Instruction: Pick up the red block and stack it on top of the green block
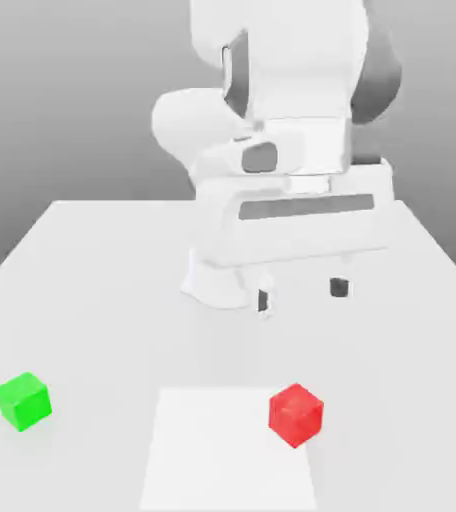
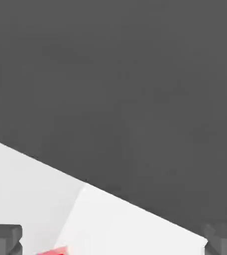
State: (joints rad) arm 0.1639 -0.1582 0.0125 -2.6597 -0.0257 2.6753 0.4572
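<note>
The red block (image 1: 296,414) is a small, plain, bright red cube sitting in the lower right of the exterior view, turned so that one corner faces the camera and three faces show, the top one slightly lighter than the two sides. It rests on the right edge of a paler square patch (image 1: 230,450) marked on the white counter (image 1: 102,290). The green block (image 1: 24,401), a bright green cube of the same size and just as plain, stands in the lower left of that frame, well apart from the red one and off the patch. Above and behind both, in the centre of the exterior view, the white arm (image 1: 282,90) folds down to the tool (image 1: 303,293), which hangs over the counter with its two dark fingers (image 1: 339,288) spread wide and nothing between them. It touches neither cube. The exterior view gives the whole layout: both blocks, the patch and the arm's bulk. In the hand view the red block (image 2: 53,251) is a thin red sliver cut off by the frame's bottom edge, with a corner of the pale patch (image 2: 130,224) beside it, the counter (image 2: 21,184) running to its far edge and dark grey background beyond. The tool's (image 2: 113,240) fingertips (image 2: 3,238) appear there as two grey stubs in the bottom corners, far apart and cropped by the frame. In the exterior view the upper arm runs out of the top of the frame, and the patch is cut off at the bottom.
</note>
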